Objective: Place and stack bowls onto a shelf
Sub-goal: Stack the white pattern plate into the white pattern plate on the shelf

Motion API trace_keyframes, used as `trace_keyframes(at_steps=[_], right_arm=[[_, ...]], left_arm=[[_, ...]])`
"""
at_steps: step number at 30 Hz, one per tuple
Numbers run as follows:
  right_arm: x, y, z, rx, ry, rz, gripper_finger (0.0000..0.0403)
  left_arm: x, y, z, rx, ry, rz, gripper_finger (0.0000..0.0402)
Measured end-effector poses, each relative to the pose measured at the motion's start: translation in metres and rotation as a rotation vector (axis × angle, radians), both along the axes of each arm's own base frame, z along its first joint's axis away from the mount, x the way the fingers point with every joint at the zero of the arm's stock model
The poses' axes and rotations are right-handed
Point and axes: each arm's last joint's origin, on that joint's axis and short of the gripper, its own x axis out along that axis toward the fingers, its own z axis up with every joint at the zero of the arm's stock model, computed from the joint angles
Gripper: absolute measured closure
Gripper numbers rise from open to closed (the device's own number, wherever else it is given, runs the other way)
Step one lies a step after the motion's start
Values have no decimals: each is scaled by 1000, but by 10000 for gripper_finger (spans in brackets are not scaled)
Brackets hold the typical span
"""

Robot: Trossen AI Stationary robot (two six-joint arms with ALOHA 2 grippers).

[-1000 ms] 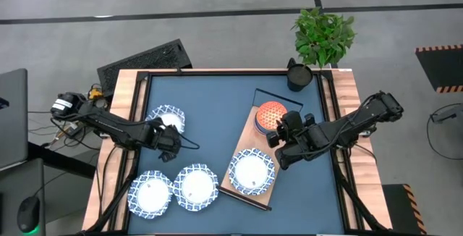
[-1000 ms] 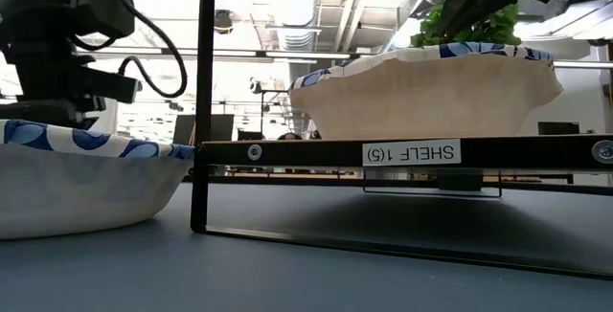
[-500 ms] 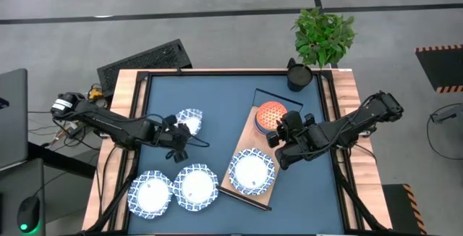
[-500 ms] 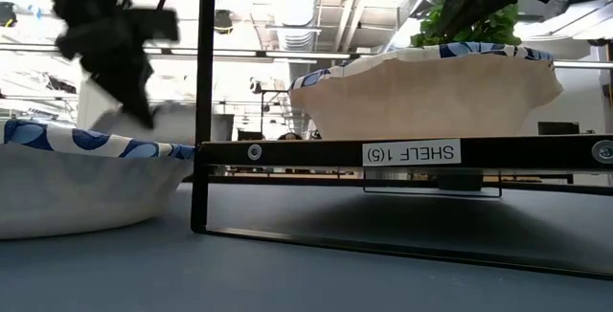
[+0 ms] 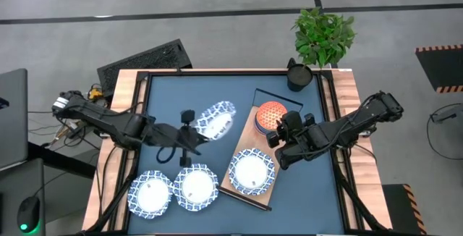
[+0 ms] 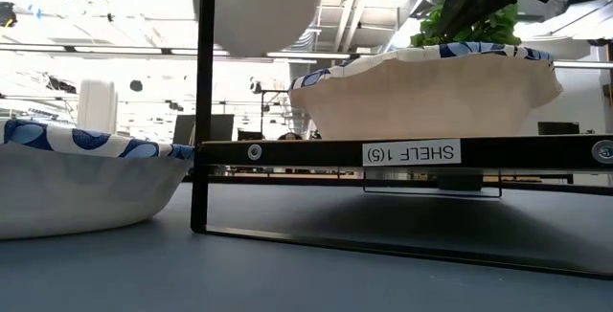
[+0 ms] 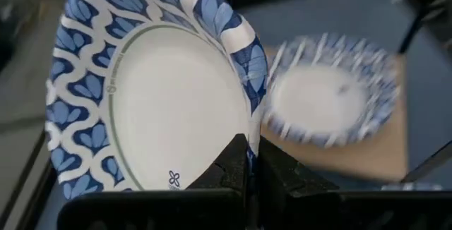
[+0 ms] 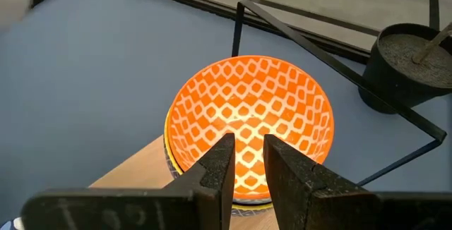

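Note:
My left gripper [image 5: 196, 134] [image 7: 248, 161] is shut on a white bowl with a blue patterned rim [image 5: 216, 118] [image 7: 148, 96], carried tilted above the table's middle. In the low view its pale underside [image 6: 257, 6] shows high up. On the light-wood shelf [image 5: 233, 165] sit another white bowl [image 5: 252, 171] and an orange patterned bowl [image 5: 271, 114] stacked on a blue one. My right gripper [image 5: 278, 136] [image 8: 247, 161] hovers over the shelf beside the orange bowl [image 8: 248, 125], fingers a little apart with nothing between them. Two more white bowls [image 5: 150, 194] [image 5: 195, 187] rest on the table near the front left. My left gripper pinches the bowl's blue rim [image 7: 248, 140] between its two fingers, one inside the bowl and one outside. The fingers come from the table's left, slanting a little downward. The bowl is lifted clear of the table, tipped up on its edge.
A dark cup-like pot [image 5: 299, 75] stands at the table's far right corner, with a plant [image 5: 323, 36] growing in it. The shelf's black wire frame [image 5: 278, 97] reaches toward the pot. Bare blue table top [image 5: 210, 90] lies at the far left and middle.
My left gripper has risen and gone toward the table's right, toward the shelf, and its wrist has rolled. The white bowl it holds has left the table at the left, been carried along, and now hangs tipped and clear above the middle.

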Motion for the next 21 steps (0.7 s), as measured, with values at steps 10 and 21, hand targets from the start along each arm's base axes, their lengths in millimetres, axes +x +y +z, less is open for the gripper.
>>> trace_keyframes(at_steps=[10, 21], right_arm=[[-3, -12, -1, -12, 35, -67, 301], [-17, -20, 6, 5, 60, -126, 301]], left_arm=[[32, -25, -6, 14, -48, -215, 401], [104, -61, -11, 165, 243, -395, 401]])
